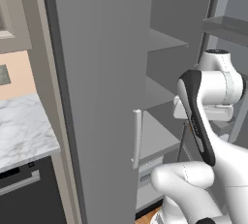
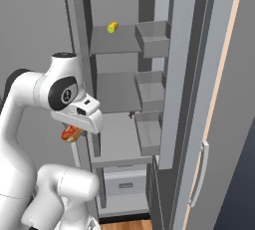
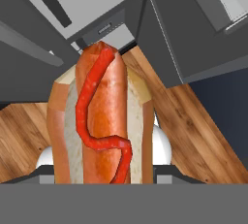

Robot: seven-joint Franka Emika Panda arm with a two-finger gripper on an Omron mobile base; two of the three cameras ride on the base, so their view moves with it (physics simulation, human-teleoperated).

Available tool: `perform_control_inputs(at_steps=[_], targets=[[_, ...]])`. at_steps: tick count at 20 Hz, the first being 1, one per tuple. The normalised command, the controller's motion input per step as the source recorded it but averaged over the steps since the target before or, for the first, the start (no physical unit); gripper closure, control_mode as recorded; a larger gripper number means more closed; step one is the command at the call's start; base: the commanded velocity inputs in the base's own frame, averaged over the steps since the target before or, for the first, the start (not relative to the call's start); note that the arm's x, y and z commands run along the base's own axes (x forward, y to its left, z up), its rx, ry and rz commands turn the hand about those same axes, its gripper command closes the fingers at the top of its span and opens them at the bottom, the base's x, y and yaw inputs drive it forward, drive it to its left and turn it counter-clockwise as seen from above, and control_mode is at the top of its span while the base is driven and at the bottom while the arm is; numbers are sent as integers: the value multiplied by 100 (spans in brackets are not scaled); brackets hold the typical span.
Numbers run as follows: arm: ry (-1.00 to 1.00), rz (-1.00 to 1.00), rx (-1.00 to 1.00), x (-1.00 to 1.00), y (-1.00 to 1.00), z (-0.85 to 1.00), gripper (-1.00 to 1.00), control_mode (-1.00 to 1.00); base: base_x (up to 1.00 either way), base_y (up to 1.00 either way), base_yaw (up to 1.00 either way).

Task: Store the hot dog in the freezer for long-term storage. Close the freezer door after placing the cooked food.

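Note:
My gripper (image 2: 72, 135) is shut on the hot dog (image 2: 71, 133), a reddish sausage in a tan bun. It hangs just left of the open freezer (image 2: 117, 94), at the height of the lower shelf. In the hand view the hot dog (image 3: 101, 121) stands upright between the fingertips (image 3: 162, 152), with a red sauce line along it. The freezer door (image 2: 172, 74) stands swung open to the right of the compartment, its grey bins facing inward. From the left base view the freezer shelves (image 1: 162, 136) lie just beyond my forearm.
A small round yellow item (image 2: 112, 27) sits on the upper shelf. One small drawer lies at the freezer's bottom. A tall grey panel with a bar handle (image 1: 137, 138) stands left of the opening. The marble counter (image 1: 22, 126) is at the far left, with a dark front below.

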Motion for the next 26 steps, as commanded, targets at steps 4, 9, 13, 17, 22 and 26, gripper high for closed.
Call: perform_control_inputs(at_steps=[4,9,13,17,22,26], targets=[[0,0,0,0,0,0,100,100,10,-18,-2],[0,0,0,0,0,0,100,100,29,-2,-1],[0,0,0,0,0,0,100,100,23,0,0],[0,0,0,0,0,0,100,100,0,0,0],[0,0,0,0,0,0,100,100,0,0,0],[0,0,0,0,0,0,100,-100,0,0,0]])
